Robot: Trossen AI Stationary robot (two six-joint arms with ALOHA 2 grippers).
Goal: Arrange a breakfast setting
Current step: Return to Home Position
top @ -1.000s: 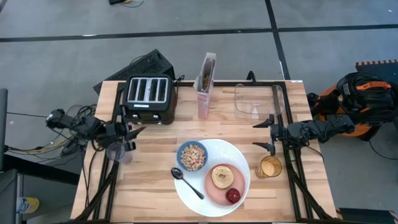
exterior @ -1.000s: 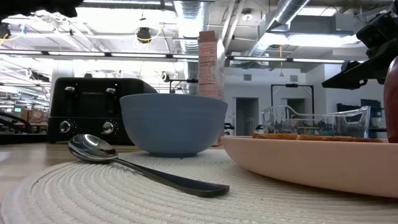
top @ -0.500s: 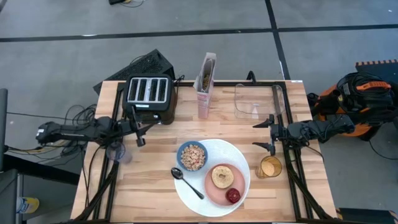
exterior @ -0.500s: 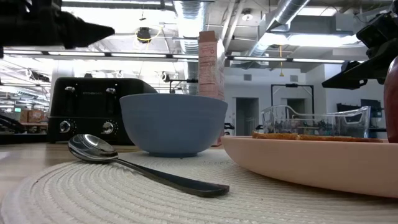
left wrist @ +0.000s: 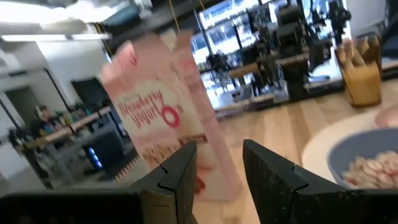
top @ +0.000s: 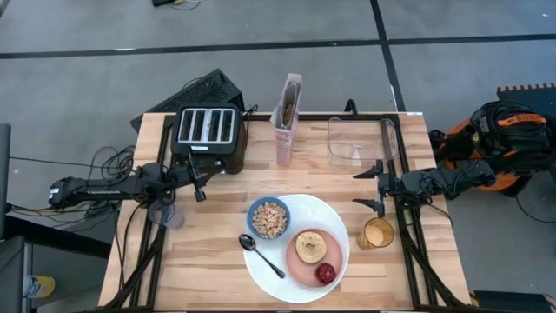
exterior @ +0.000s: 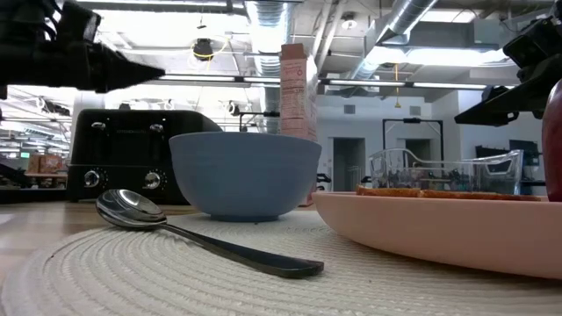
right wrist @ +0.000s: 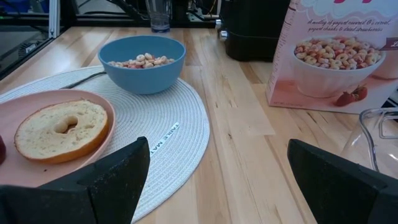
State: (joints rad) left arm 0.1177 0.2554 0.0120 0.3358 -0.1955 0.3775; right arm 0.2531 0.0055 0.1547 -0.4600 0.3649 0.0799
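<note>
On the desk [top: 217, 252] lay a round white woven mat [top: 336, 228]. It carried a blue bowl [top: 268, 217] filled with pale cereal. A metal spoon [top: 261, 254] lay slantwise on the mat's left side, just beside the bowl. A pink plate [top: 298, 266] held a toasted bagel half [top: 310, 246], cut face up, with a small red fruit [top: 326, 273] next to it. The left tool [top: 200, 185] hung released, fingers slightly apart, near the toaster [top: 207, 130]. The right tool [top: 367, 187], spread wide and empty, sat at the desk's right edge.
</note>
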